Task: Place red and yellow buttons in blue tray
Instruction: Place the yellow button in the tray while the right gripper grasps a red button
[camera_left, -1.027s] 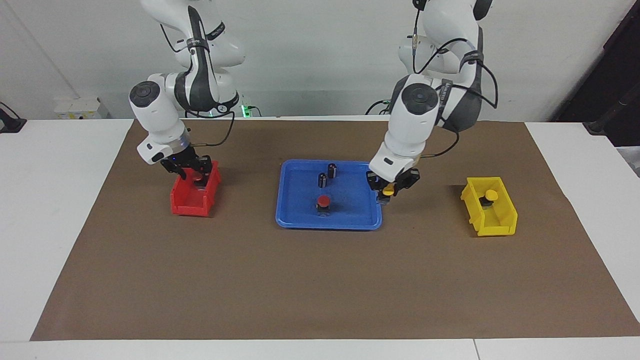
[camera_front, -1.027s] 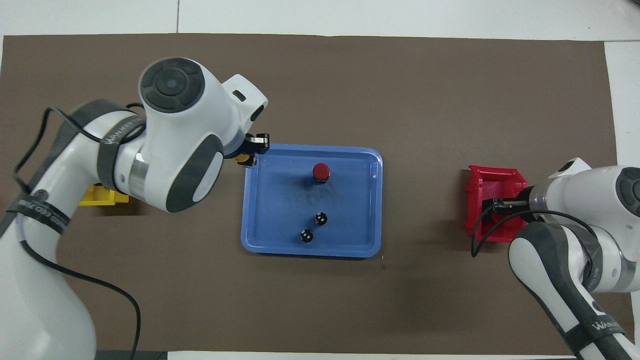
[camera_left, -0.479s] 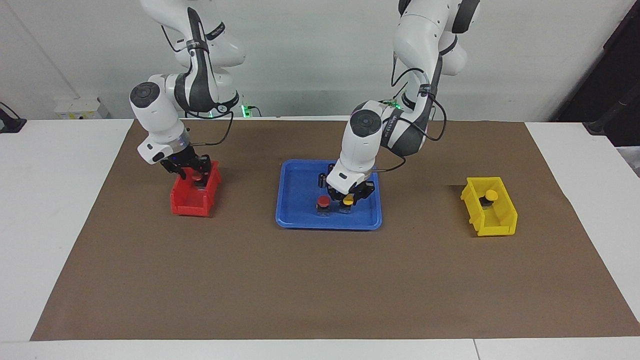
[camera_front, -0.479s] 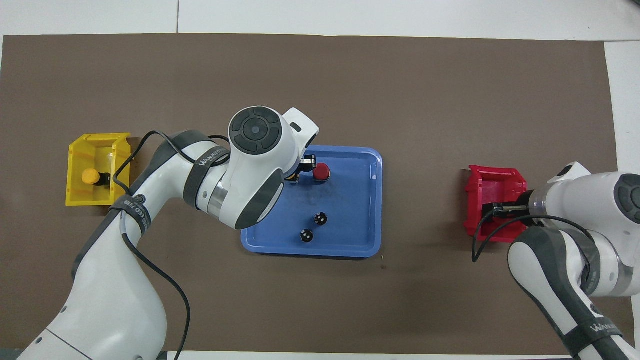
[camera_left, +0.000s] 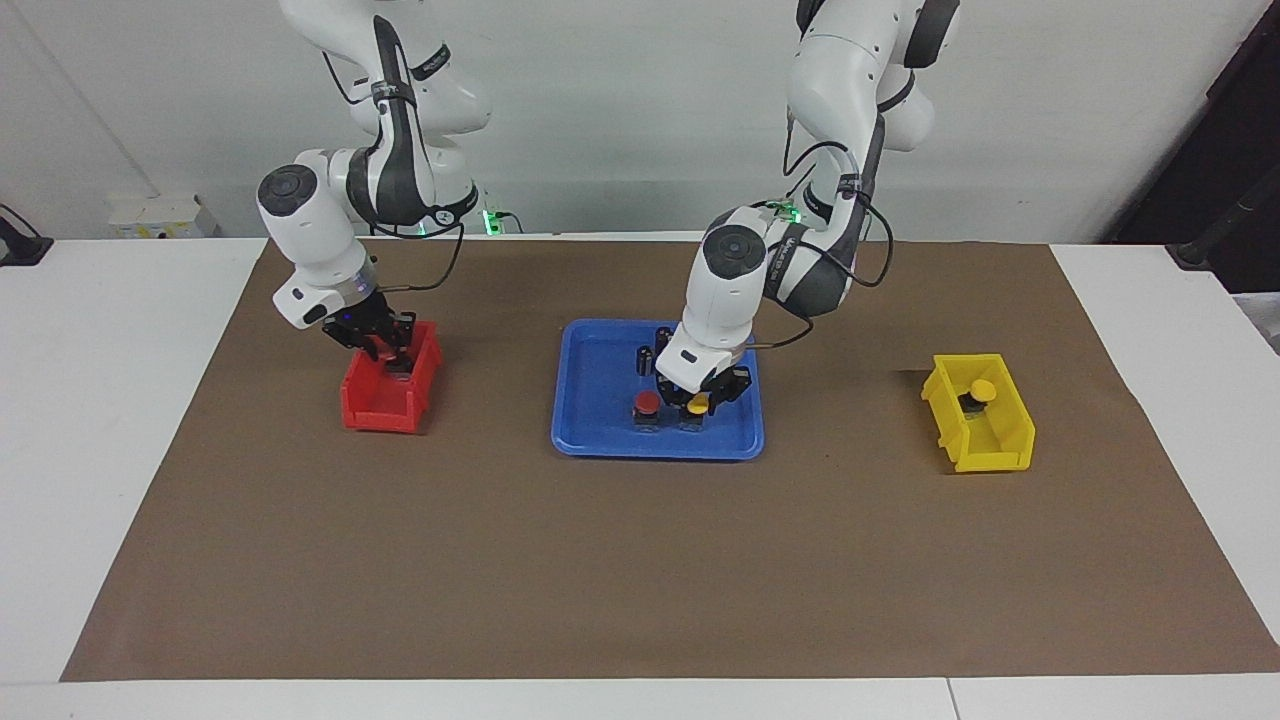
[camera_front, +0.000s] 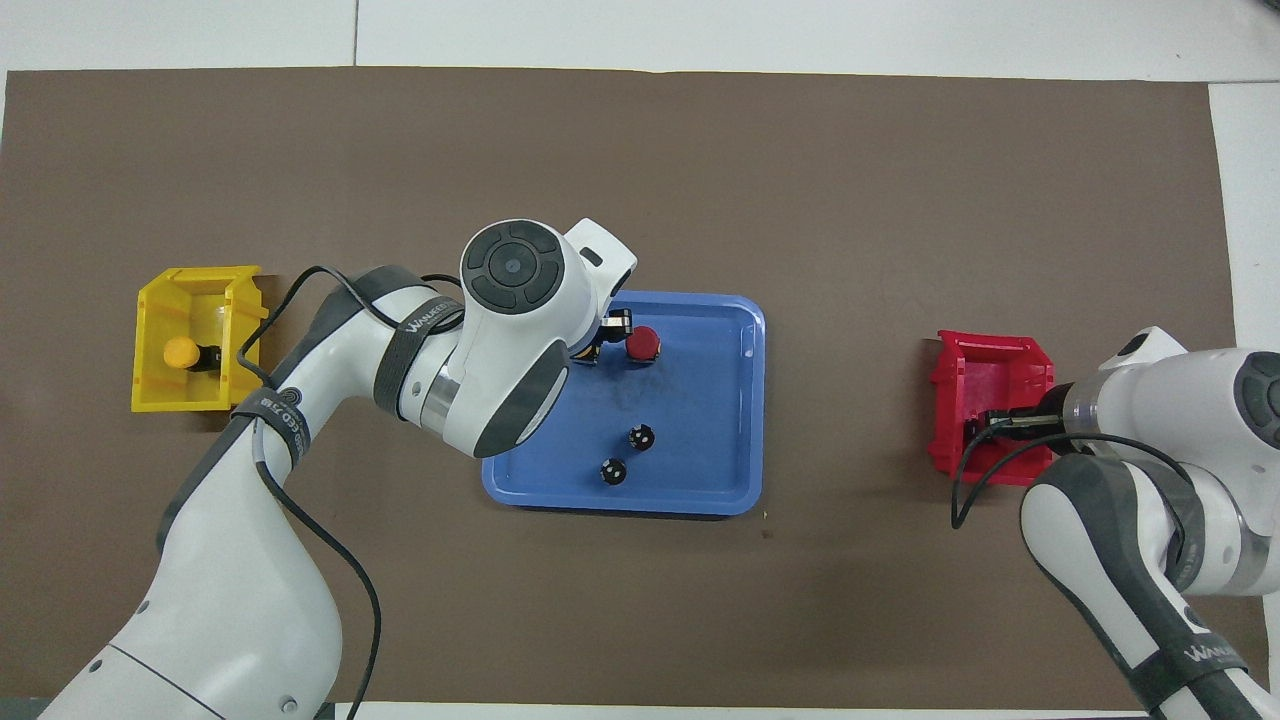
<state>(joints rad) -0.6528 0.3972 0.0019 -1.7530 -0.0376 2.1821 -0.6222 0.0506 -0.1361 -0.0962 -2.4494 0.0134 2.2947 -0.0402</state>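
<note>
setting a yellow button (camera_left: 697, 404) down in the blue tray (camera_left: 590, 400) beside a red one (camera_left: 648, 403), the left gripper (camera_left: 700, 392) straddles it, jaws part open, while the right gripper (camera_left: 385, 350), still closing, dips into the red bin (camera_left: 375, 405) for another.

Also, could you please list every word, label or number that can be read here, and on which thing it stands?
"WAN...": white print on the left arm's black strap; only the start reads, the rest is blurred.
White print on the right arm's black strap: too small to read.
Blue tray, red bin, yellow bin: no text visible.
</note>
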